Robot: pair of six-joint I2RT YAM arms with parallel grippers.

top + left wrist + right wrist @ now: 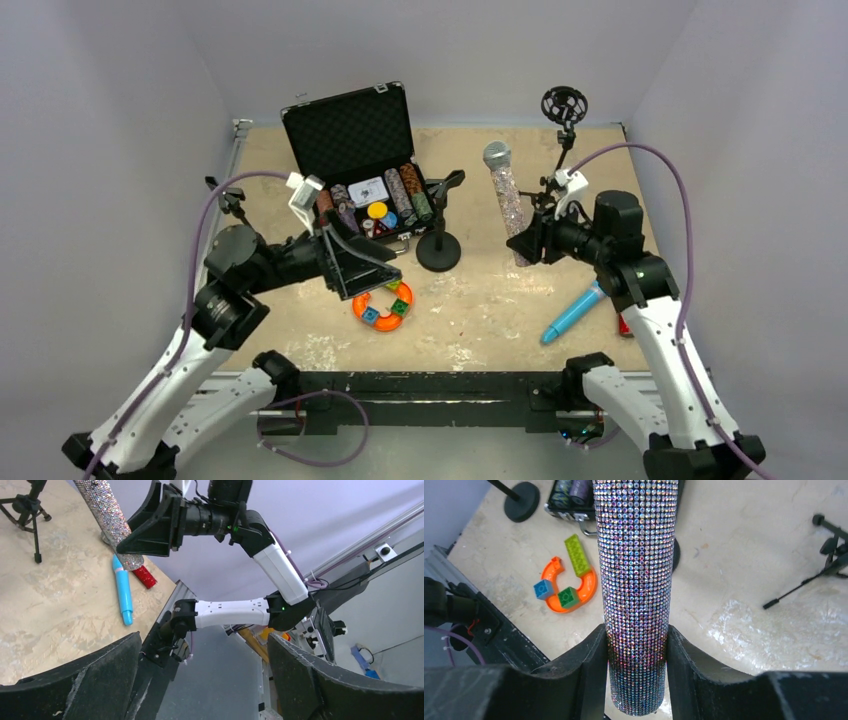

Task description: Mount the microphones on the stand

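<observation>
Silver-pink glitter microphone [634, 555] stands upright, mesh head uppermost, with the right claw [636, 647] clenched on its lower barrel. Its long axis is near vertical. The round-base stand [440, 228] and its clip lie to the left of the held microphone, roughly between the two arms. The tripod stand [563, 135] with the ring mount lies just behind the claw. Either holder would probably be reached by the right arm. The left claw [205, 677] hangs released and empty near the toy blocks [384, 303]. The blue microphone [573, 312] and red microphone [144, 576] lie on the table [470, 320].
</observation>
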